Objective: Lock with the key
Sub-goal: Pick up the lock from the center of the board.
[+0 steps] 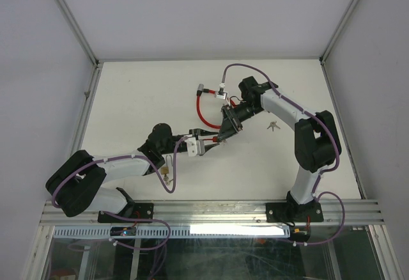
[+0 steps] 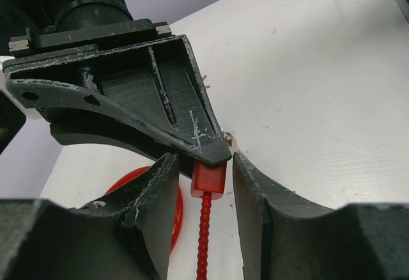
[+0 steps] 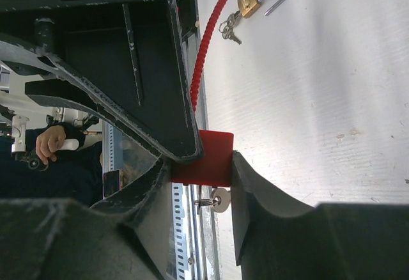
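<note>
The red cable lock's body (image 3: 208, 149) is clamped between the fingers of my right gripper (image 3: 201, 160). A silver key (image 3: 219, 199) on a ring sticks out of the body's underside. In the left wrist view the same red body (image 2: 209, 179) hangs between the fingers of my left gripper (image 2: 204, 163), with a gap on each side, so that gripper is open around it. The ribbed red cable (image 2: 204, 235) runs down from the body. In the top view both grippers meet mid-table, left gripper (image 1: 208, 146) and right gripper (image 1: 225, 133), and the cable loop (image 1: 199, 108) lies behind them.
A brass padlock (image 1: 165, 172) with its shackle open lies by the left arm; it also shows in the right wrist view as the padlock (image 3: 249, 2) with small keys (image 3: 230, 27). A loose bunch of keys (image 1: 273, 125) lies inside the bend of the right arm. White walls enclose the table.
</note>
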`<state>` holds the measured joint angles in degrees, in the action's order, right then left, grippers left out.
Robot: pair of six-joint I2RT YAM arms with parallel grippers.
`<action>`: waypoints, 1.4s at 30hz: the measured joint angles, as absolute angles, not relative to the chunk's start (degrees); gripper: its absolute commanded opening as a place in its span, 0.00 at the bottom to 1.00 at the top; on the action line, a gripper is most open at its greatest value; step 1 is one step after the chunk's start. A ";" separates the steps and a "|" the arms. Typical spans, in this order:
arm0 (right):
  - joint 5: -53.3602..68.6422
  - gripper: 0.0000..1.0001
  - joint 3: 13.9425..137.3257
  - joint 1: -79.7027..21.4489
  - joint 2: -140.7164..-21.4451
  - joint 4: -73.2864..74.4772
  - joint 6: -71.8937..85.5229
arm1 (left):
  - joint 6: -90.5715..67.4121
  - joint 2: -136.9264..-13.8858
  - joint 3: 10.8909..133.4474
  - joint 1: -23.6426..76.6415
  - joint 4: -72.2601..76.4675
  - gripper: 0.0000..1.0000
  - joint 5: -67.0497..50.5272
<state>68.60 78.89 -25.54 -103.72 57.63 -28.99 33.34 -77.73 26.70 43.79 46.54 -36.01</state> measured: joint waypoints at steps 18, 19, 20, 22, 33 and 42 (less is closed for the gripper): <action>69.41 0.00 78.91 -25.54 -103.72 58.37 -29.63 | 34.26 -77.76 26.72 43.79 44.69 0.06 -36.21; 69.43 0.00 78.91 -25.52 -103.72 58.52 -29.58 | 34.46 -77.76 26.72 43.79 44.66 0.00 -36.27; 69.41 0.00 78.91 -25.50 -103.72 58.70 -29.50 | 34.48 -77.76 26.72 43.81 44.60 0.00 -36.34; 69.38 0.14 78.91 -25.41 -103.74 58.74 -29.52 | 34.74 -77.76 26.72 43.81 44.51 0.00 -36.38; 69.38 0.70 79.18 -25.43 -103.72 59.42 -31.64 | 31.44 -76.58 25.08 43.77 44.64 0.00 -35.14; 67.70 0.73 79.18 -23.24 -101.82 60.62 -35.90 | 27.16 -71.99 20.16 43.77 46.35 0.00 -34.52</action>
<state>67.70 79.18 -23.24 -101.82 60.62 -35.90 27.16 -71.99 20.16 43.77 46.35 -34.52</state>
